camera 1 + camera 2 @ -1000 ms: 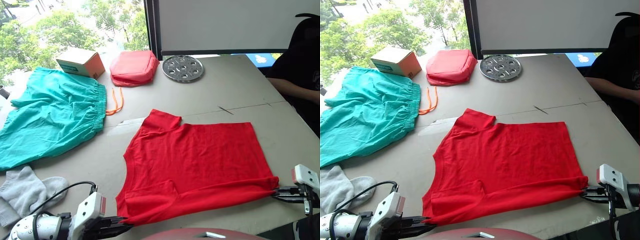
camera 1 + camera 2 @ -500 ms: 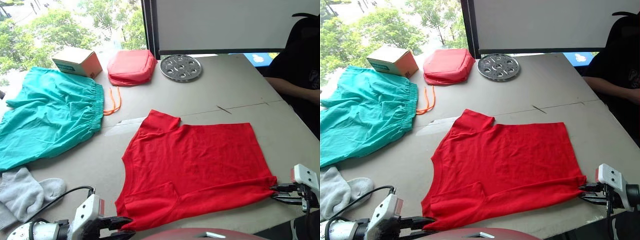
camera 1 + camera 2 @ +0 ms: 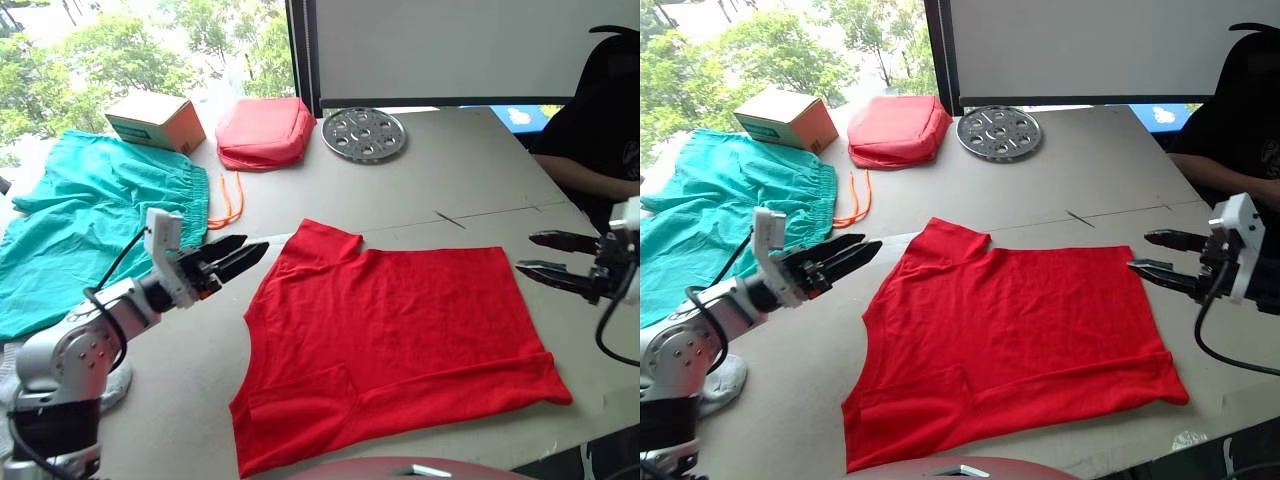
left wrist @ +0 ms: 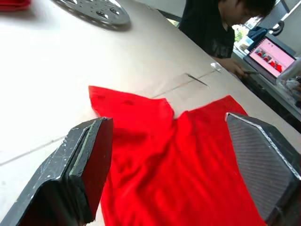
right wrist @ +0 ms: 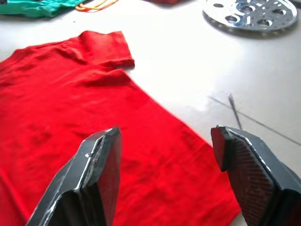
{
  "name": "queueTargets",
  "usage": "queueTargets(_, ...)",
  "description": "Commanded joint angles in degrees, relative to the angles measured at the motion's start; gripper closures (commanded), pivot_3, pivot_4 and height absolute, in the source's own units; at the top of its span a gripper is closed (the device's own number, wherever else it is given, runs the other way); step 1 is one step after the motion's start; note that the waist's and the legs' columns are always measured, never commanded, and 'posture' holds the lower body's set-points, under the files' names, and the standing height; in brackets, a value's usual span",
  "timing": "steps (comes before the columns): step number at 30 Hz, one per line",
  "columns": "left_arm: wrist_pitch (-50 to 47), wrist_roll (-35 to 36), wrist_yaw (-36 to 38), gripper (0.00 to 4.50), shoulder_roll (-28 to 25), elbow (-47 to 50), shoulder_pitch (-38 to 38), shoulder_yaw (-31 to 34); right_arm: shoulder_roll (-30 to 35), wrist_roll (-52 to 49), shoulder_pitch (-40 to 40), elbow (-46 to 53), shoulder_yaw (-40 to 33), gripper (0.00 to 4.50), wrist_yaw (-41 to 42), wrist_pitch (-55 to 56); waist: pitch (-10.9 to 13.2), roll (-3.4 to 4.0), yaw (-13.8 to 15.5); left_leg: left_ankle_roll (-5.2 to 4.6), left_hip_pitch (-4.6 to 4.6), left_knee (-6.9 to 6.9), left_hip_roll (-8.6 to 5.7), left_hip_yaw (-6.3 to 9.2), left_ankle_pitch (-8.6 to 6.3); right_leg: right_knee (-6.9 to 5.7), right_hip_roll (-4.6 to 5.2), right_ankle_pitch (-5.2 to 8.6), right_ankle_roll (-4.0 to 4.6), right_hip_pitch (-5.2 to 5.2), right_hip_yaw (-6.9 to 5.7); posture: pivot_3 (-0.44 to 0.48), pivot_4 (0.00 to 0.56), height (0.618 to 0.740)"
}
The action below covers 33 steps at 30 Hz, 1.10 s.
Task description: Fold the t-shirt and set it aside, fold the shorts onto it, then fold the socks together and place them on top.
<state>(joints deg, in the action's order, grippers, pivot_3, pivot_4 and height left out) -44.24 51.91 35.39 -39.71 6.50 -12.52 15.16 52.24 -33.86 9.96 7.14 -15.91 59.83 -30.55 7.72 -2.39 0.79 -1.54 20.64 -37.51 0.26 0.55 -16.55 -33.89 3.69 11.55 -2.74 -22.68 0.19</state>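
Observation:
The red t-shirt (image 3: pixel 390 335) lies flat on the table (image 3: pixel 470 170), one short sleeve (image 3: pixel 322 240) pointing to the far side. My left gripper (image 3: pixel 252 250) hovers open just left of that sleeve, with nothing between its fingers. My right gripper (image 3: pixel 525 253) stands open and empty beside the shirt's far right corner. The teal shorts (image 3: pixel 90 225) are spread at the far left with their orange drawstring (image 3: pixel 228 200) trailing out. A bit of a grey sock (image 3: pixel 728 378) shows behind my left arm. Both wrist views look down on the t-shirt (image 4: pixel 188 155) (image 5: pixel 70 108) between wide-apart fingers.
At the back stand a cardboard box (image 3: pixel 155 120), a salmon-red padded pouch (image 3: pixel 265 132) and a perforated metal disc (image 3: pixel 365 134). A person in black (image 3: pixel 600 120) sits at the right side, beside a laptop (image 4: pixel 273 54). The table's front edge runs just below the shirt.
Both grippers opened, let go of the shirt's near corners, and rose to its far end. The shirt now lies flat on its own.

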Motion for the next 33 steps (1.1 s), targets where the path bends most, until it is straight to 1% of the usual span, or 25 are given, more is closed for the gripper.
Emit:
queueTargets(1,-2.7,-3.6,-4.3,0.42,2.4,-6.0,-8.5,-2.9,-1.9,3.2,3.7,-2.6,2.7,1.28,-0.6,4.0,0.1,0.17,0.2,0.03,0.04,0.0,-0.01,0.03,0.02,-0.01,0.02,-0.01,-0.02,-0.01,-0.01,0.0,0.15,0.74)
queueTargets(3,-3.2,-7.3,-3.9,0.42,3.1,-10.9,-13.0,-6.1,-3.3,2.6,4.3,-2.5,3.2,1.28,1.5,6.4,0.2,0.31,0.3,0.08,0.09,0.02,-0.07,0.08,0.05,-0.01,0.02,-0.03,-0.05,-0.01,-0.11,0.0,0.15,0.74)
queueTargets(5,-3.5,-10.5,-2.9,0.42,2.3,-14.8,-15.6,-8.1,-4.4,2.8,3.7,-0.5,3.5,1.28,2.0,8.5,0.2,0.34,0.1,0.08,0.09,0.03,-0.07,0.06,0.06,-0.02,0.0,-0.09,-0.16,0.0,-0.15,0.0,0.15,0.74)
queueTargets(6,-2.6,-12.2,-1.7,0.42,2.0,-16.4,-16.7,-9.1,-4.8,3.0,3.2,0.6,3.9,1.28,2.5,9.6,0.2,0.35,0.0,-0.08,0.07,0.03,-0.06,0.08,-0.03,-0.02,0.0,-0.1,-0.19,0.01,-0.14,0.0,0.15,0.74)
queueTargets(7,-2.3,-13.2,-0.3,0.42,1.6,-17.7,-17.4,-9.5,-5.2,2.7,2.7,2.2,4.2,1.28,2.4,9.3,0.2,0.35,-0.1,-0.1,0.05,0.03,-0.06,0.08,-0.04,-0.02,0.01,-0.11,-0.19,0.01,-0.11,0.0,0.15,0.74)
queueTargets(9,-0.8,-16.9,2.5,0.42,0.2,-20.5,-18.8,-12.4,-5.4,2.4,2.4,4.4,4.6,1.28,2.5,9.3,0.2,0.34,-0.2,-0.11,0.03,0.02,-0.06,0.07,-0.04,-0.03,0.01,-0.11,-0.2,0.01,-0.08,0.0,0.15,0.74)
queueTargets(13,-0.3,-20.0,6.7,0.42,1.1,-23.1,-21.0,-15.1,-5.0,1.4,3.7,3.6,4.9,1.28,3.3,6.7,0.2,0.33,0.0,-0.11,0.01,0.01,-0.02,0.08,-0.04,-0.07,0.0,-0.1,-0.19,0.0,-0.09,0.0,0.15,0.74)
queueTargets(14,-0.1,-21.3,7.0,0.34,1.5,-23.7,-21.5,-16.0,-5.0,1.6,4.0,3.0,4.8,1.02,3.4,6.7,0.2,0.34,0.1,-0.11,0.01,0.01,-0.02,0.08,-0.05,-0.06,0.0,-0.1,-0.19,0.0,-0.09,0.0,0.15,0.74)
queueTargets(15,-0.8,-22.1,5.7,0.31,3.0,-24.7,-22.4,-16.4,-5.0,1.9,3.9,2.1,4.4,0.86,4.3,8.1,0.2,0.33,0.1,-0.11,0.03,0.01,-0.03,0.1,-0.04,-0.06,0.01,-0.1,-0.2,0.0,-0.09,0.0,0.15,0.74)
queueTargets(17,-1.3,-23.5,4.0,0.31,5.2,-25.8,-23.4,-16.6,-5.2,2.4,3.5,1.4,3.7,0.2,5.2,10.7,0.1,0.32,0.6,-0.11,0.05,-0.01,-0.06,0.17,-0.04,-0.05,0.04,-0.11,-0.2,0.04,-0.14,0.0,0.15,0.74)
queueTargets(18,-2.4,-23.3,3.4,0.31,6.5,-25.7,-23.7,-15.9,-5.3,2.5,3.3,1.5,3.5,0.03,5.2,11.3,0.1,0.32,0.7,-0.11,0.07,-0.03,-0.09,0.17,-0.04,-0.05,0.08,-0.11,-0.21,0.06,-0.16,0.0,0.15,0.74)
queueTargets(21,-4.1,-23.7,2.4,0.31,9.1,-25.0,-24.2,-15.3,-5.5,2.1,3.0,2.1,3.4,0.03,5.0,11.8,0.1,0.43,1.0,-0.12,0.07,-0.04,-0.09,0.22,-0.04,-0.08,0.16,-0.11,-0.22,0.07,-0.15,0.0,0.15,0.74)
queueTargets(24,-2.5,-27.0,1.7,0.31,11.0,-28.4,-25.5,-16.6,-6.5,3.3,2.6,1.1,4.0,0.03,4.0,13.7,0.1,0.53,1.7,-0.12,0.06,-0.12,-0.13,0.26,-0.03,-0.12,0.21,-0.12,-0.22,0.13,-0.19,0.0,0.15,0.74)
queueTargets(25,-2.7,-27.1,1.9,0.31,11.3,-29.6,-26.1,-16.0,-6.8,3.2,2.5,1.5,4.1,0.03,3.6,13.7,0.1,0.55,1.8,-0.13,0.07,-0.28,-0.16,0.24,-0.03,-0.11,0.22,-0.11,-0.22,0.25,-0.38,0.0,0.15,0.74)
queueTargets(28,-0.6,-29.2,4.6,0.31,11.5,-33.2,-27.5,-16.8,-7.4,2.8,1.9,3.0,3.9,0.03,2.8,13.3,0.0,0.73,1.9,-0.14,0.09,-0.56,-0.15,0.39,-0.05,-0.14,0.24,0.01,-0.03,0.42,-0.54,0.0,0.15,0.74)
queueTargets(31,1.8,-30.7,6.2,0.31,12.9,-37.3,-29.2,-16.9,-7.7,3.1,0.2,4.2,3.9,0.03,2.1,13.6,0.0,0.96,1.9,-0.15,0.07,-0.77,-0.19,0.59,-0.05,-0.16,0.24,0.01,-0.05,0.65,-0.61,0.0,0.15,0.74)
queueTargets(33,2.9,-31.3,10.0,0.31,13.3,-37.3,-29.5,-18.4,-7.9,3.2,-0.8,5.3,3.9,0.03,1.4,13.6,0.0,1.08,2.0,-0.15,0.03,-0.86,-0.23,0.91,-0.05,-0.16,0.25,0.01,-0.07,0.84,-0.72,0.0,0.15,0.74)
